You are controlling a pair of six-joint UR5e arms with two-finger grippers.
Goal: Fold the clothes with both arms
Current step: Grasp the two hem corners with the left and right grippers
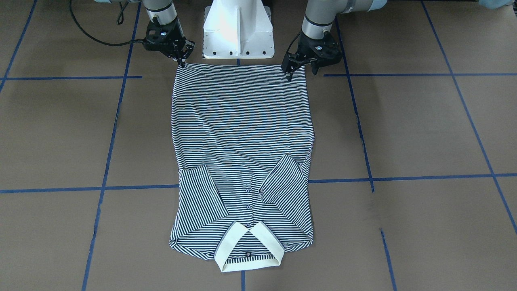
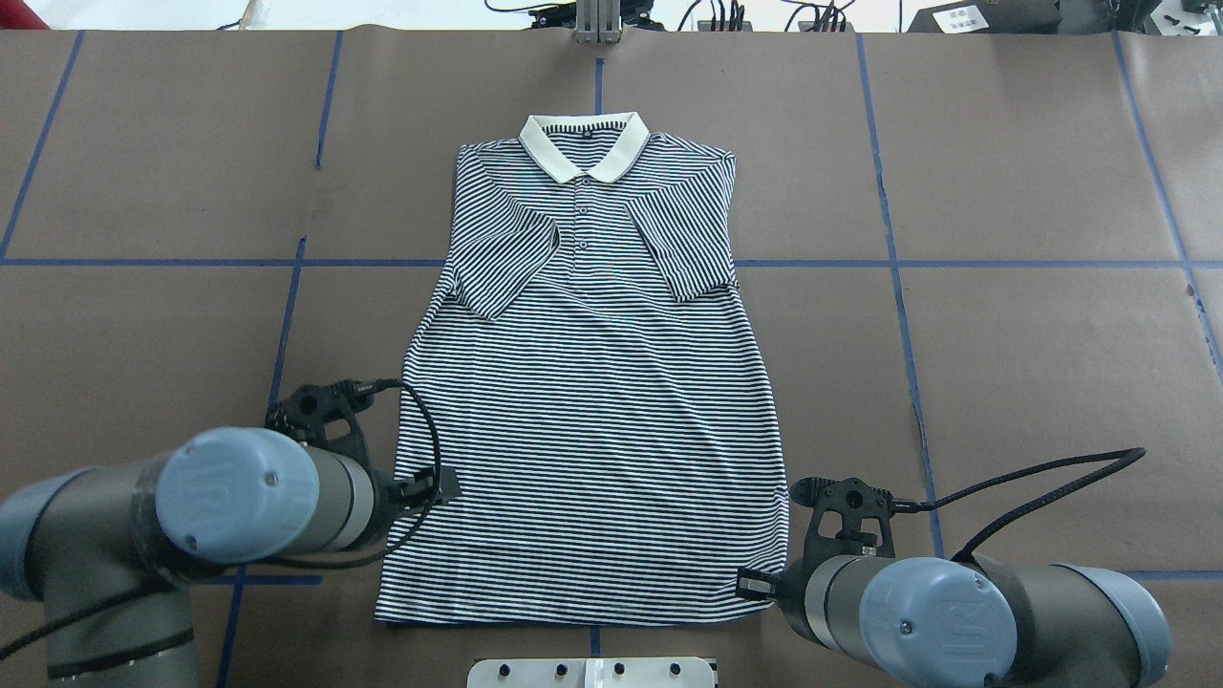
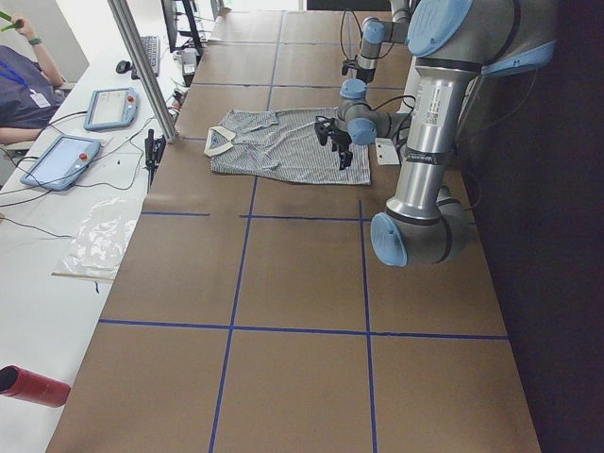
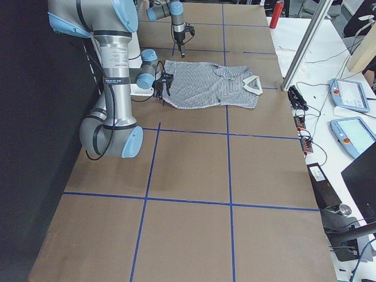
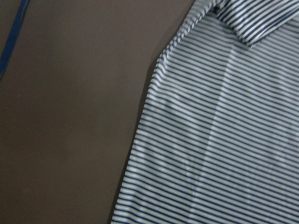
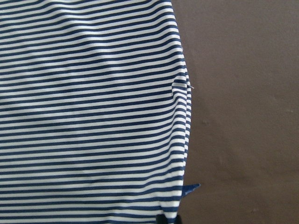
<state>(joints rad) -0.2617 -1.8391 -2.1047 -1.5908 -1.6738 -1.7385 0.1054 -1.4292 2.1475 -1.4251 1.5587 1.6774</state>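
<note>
The striped polo shirt (image 1: 242,133) (image 2: 592,420) lies flat and face up on the brown table. Its cream collar (image 1: 248,246) points away from the robot and both sleeves are folded in over the chest. The hem runs along the robot's side. My left gripper (image 1: 301,74) (image 2: 430,489) hovers at the hem corner on its side, fingers apart and holding nothing. At the opposite hem corner, my right gripper (image 1: 183,56) (image 2: 760,583) is closed on the cloth. The left wrist view shows only the shirt's side edge (image 5: 224,140), and the right wrist view shows the other edge (image 6: 93,116).
The white pedestal base (image 1: 238,28) (image 2: 592,672) stands just behind the hem. Blue tape lines (image 1: 404,178) cross the table. A black cable (image 2: 1041,478) loops from the right wrist. A side bench holds tablets (image 3: 61,160), with a person seated beside it and a metal post (image 3: 142,66) nearby.
</note>
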